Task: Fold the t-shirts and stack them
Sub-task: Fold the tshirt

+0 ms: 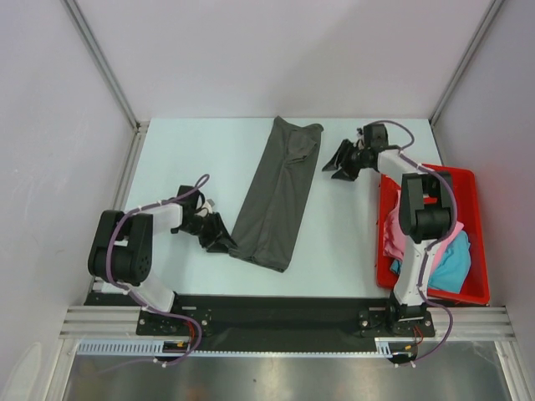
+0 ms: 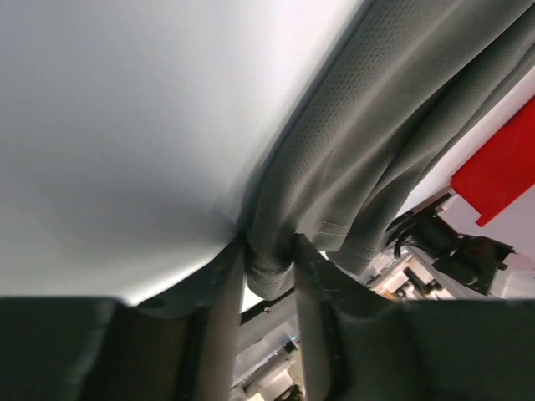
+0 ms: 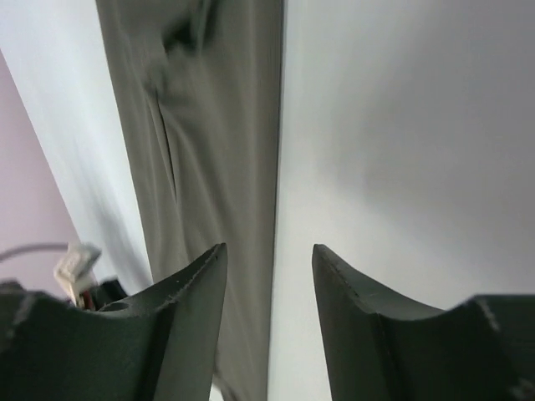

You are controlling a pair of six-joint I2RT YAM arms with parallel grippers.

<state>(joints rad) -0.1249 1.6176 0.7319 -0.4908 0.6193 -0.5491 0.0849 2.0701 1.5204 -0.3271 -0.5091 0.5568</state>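
The red tray [image 1: 465, 175] sits at the right edge of the table [image 1: 188, 154], just beside the right arm's base, and it holds two crumpled shirts. The pink t-shirt [image 1: 391, 232] is heaped toward the tray's left wall. The turquoise-blue t-shirt [image 1: 452, 272] lies toward the near right corner, touching the pink one. The arm crosses over both, so I cannot tell how they overlap beneath it. The charcoal-grey t-shirt [image 1: 280, 196] is outside the tray, on the middle of the table. It is folded into a long narrow strip running from the far edge down toward the left arm. The left gripper [image 1: 221, 241] is at the strip's near-left corner, and its wrist view shows the fingers [image 2: 224, 288] pinched on a bunched fold of grey cloth. The right gripper [image 1: 336, 167] is near the strip's far end but apart from it, its jaws spread with the grey shirt's edge and bare table seen between them.
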